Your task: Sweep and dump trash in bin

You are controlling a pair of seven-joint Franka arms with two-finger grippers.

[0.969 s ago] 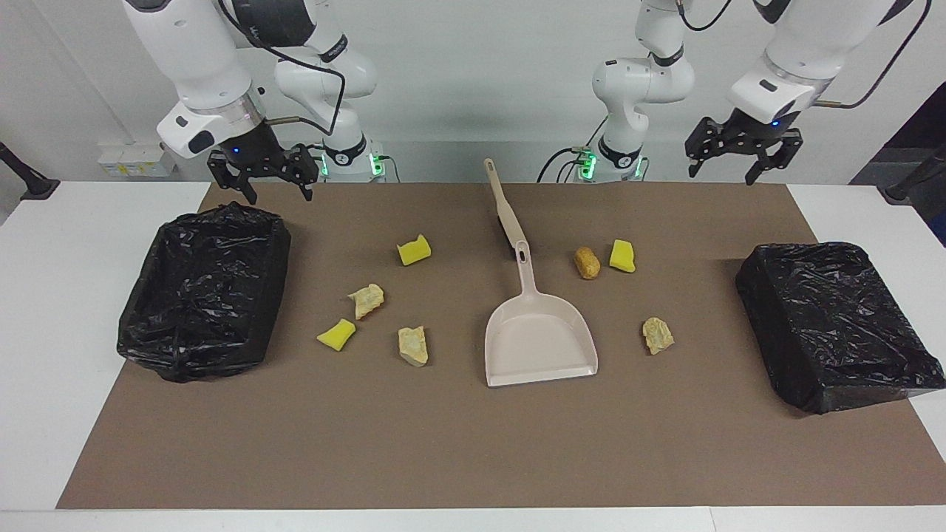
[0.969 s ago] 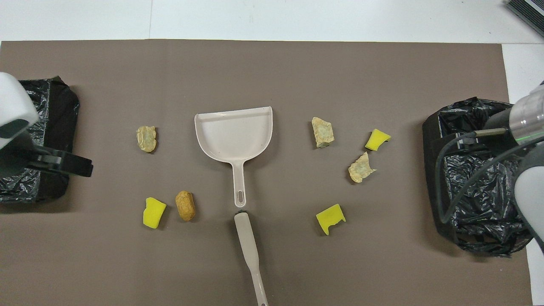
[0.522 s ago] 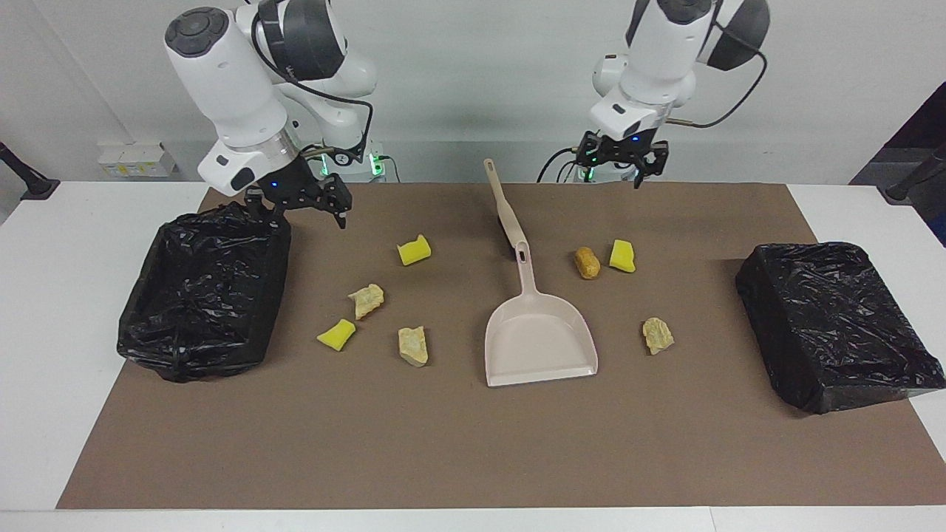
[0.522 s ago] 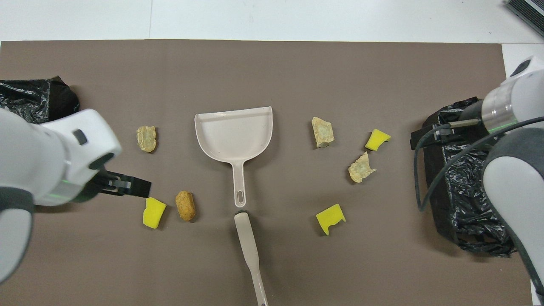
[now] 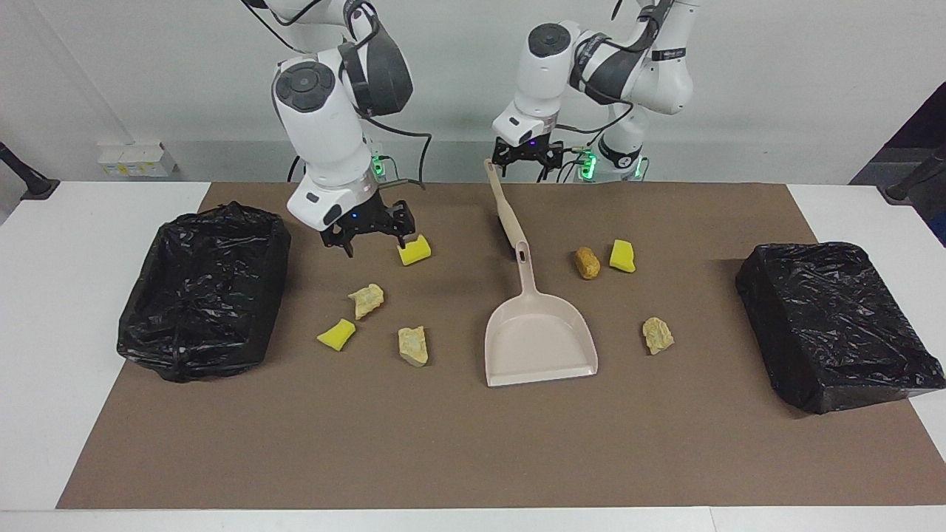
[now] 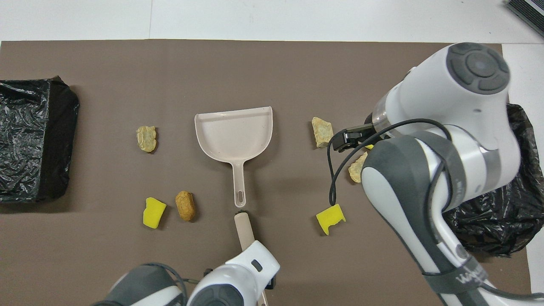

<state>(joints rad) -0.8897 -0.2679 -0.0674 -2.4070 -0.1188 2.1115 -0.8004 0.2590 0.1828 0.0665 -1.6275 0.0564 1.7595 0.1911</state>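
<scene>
The white counter (image 5: 44, 295) carries a brown mat (image 5: 443, 443) that covers most of it. Two bins lined with black bags stand on the mat, one bin (image 5: 203, 295) at the right arm's end and the other bin (image 5: 835, 325) at the left arm's end.

The right tool (image 5: 373, 240) hangs released, fingers apart, well above the mat just beside a yellow wedge (image 5: 414, 250), near its bin. The left tool (image 5: 526, 164), also released, is over the near end of the brush (image 5: 504, 210), at the mat's edge close to the robots.

The beige dustpan (image 5: 539, 340) lies mid-mat, its handle pointing toward the robots. The brush lies in line with it, its head at the handle's tip.

The trash is all scattered on the mat. Toward the right arm's end lie that wedge, a second yellow wedge (image 5: 336, 334) and two beige lumps (image 5: 366, 300) (image 5: 413, 345). Toward the left arm's end lie a brown oval lump (image 5: 587, 262) just beside a third yellow wedge (image 5: 622, 256), and, farther out, a beige lump (image 5: 657, 335).
</scene>
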